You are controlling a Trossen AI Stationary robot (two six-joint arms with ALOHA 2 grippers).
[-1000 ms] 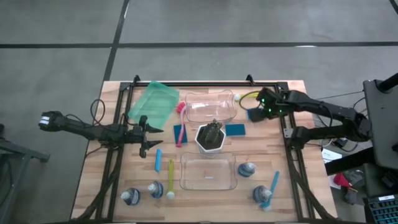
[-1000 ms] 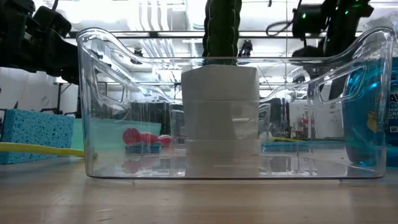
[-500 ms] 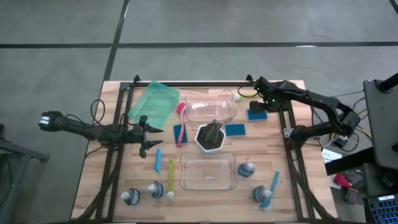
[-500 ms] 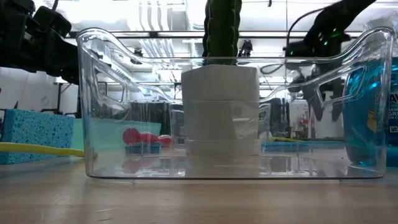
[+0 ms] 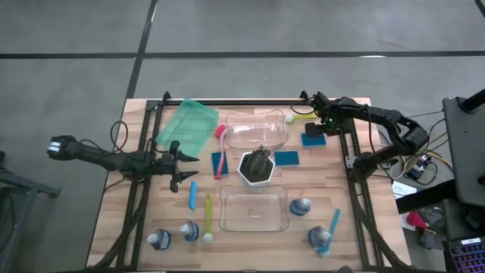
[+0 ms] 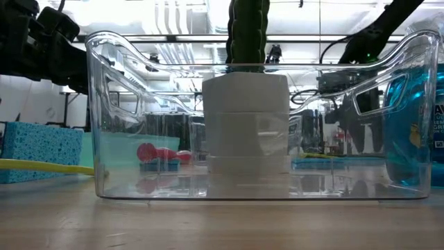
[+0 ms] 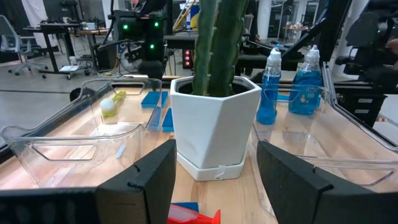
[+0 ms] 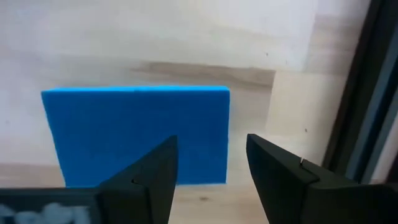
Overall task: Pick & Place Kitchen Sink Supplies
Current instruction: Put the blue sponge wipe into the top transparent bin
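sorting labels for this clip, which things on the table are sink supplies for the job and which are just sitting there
Job things:
blue sponges
bottles of blue liquid
blue brush
yellow brush
pink brush
green brush

Just lying about:
white hexagonal pot with plant
clear bins
green tray

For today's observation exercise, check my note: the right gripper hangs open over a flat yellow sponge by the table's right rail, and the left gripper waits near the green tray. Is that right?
One detail is wrong: the sponge is blue, not yellow, as the right wrist view shows plainly. The rest stands: the right gripper hangs open over it by the right rail, and the left gripper waits near the green tray.
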